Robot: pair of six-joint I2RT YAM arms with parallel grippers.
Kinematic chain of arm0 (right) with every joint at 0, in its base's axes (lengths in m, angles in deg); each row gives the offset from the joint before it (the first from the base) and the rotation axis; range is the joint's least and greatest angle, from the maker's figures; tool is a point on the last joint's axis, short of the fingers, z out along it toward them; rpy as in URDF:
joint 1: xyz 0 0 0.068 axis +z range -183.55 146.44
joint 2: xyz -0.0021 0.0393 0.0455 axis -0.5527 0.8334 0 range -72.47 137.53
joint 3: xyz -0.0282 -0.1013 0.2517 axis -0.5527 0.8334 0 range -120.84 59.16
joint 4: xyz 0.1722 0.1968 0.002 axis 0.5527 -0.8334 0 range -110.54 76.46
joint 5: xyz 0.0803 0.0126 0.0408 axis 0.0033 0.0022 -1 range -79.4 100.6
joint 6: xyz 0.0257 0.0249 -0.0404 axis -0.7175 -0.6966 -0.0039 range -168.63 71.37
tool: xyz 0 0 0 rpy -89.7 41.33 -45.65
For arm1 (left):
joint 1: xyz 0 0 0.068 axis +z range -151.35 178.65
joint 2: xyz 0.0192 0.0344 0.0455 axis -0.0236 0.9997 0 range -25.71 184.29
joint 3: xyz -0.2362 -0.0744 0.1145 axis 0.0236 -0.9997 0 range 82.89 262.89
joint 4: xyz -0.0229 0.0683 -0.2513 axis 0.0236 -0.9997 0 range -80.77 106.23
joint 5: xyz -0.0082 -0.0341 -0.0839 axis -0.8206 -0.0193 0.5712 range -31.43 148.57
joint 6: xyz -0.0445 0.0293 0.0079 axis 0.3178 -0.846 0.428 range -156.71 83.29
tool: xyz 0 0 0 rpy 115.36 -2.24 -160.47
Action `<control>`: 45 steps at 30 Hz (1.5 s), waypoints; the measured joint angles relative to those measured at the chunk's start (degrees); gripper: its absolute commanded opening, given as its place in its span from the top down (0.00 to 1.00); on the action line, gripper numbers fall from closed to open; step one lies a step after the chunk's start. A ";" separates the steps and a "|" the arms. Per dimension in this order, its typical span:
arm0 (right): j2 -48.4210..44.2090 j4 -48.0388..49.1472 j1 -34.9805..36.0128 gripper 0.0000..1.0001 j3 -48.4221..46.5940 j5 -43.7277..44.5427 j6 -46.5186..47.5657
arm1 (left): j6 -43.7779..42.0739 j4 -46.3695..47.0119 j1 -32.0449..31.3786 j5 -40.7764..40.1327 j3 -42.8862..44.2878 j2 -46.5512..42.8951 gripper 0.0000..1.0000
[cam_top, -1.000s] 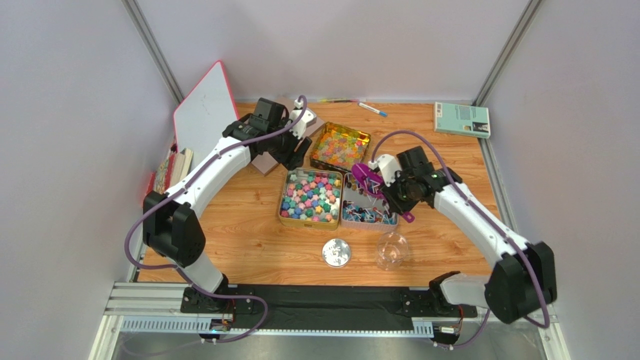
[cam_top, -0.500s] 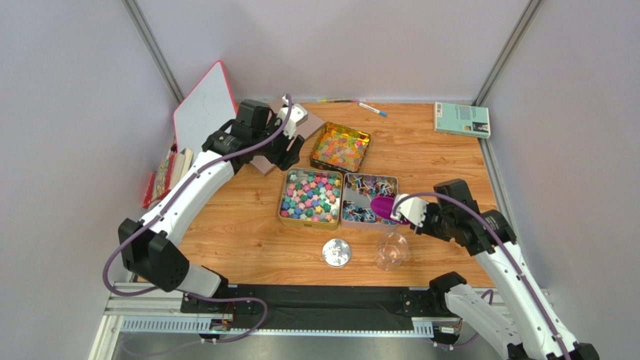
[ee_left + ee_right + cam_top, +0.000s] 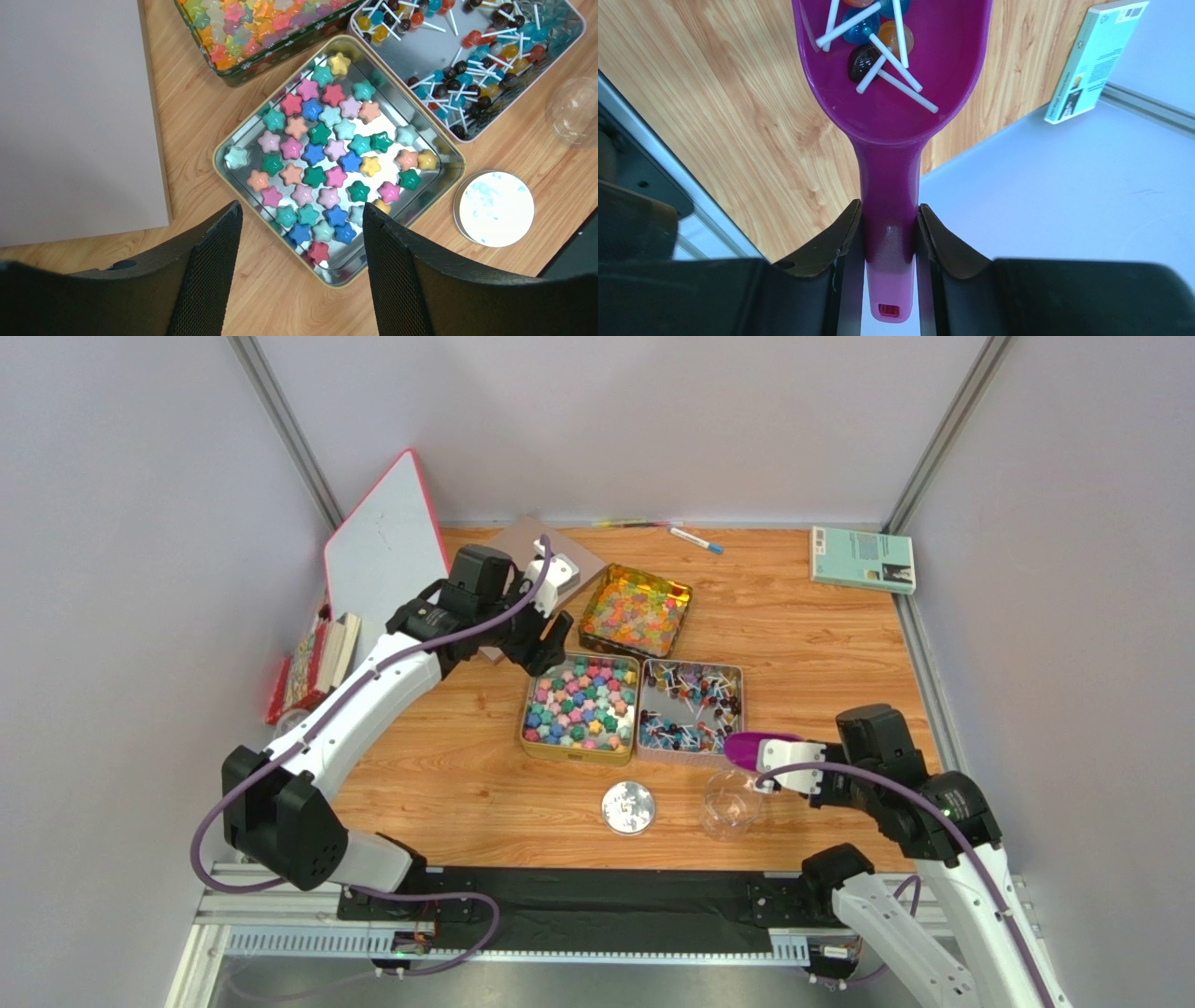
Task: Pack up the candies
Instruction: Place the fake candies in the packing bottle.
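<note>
Swung nearer, right gripper clamps scoop, candies beyond its jaws (left gripper gapes).

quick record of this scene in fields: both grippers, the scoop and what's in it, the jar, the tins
left gripper: open, empty, above the star candy tin
right gripper: shut on the purple scoop handle
scoop load: a few lollipops
scoop position: bowl by the far edge of the clear jar
jar lid: off, lying left of the jar
other tins: lollipop tin and glossy candy tin, both open
</note>
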 measured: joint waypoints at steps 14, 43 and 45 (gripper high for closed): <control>-0.04 0.04 -0.04 1.00 -1.25 6.67 16.87 | 0.76 2.34 -0.72 -0.70 -0.04 0.07 0.30; 2.27 0.17 -0.04 1.00 -3.48 10.25 38.07 | 2.69 5.11 -0.76 -2.80 -2.78 0.17 0.29; 2.27 0.17 -0.04 1.00 -3.48 10.45 38.23 | 2.71 5.14 -0.92 -2.80 -2.78 0.17 0.29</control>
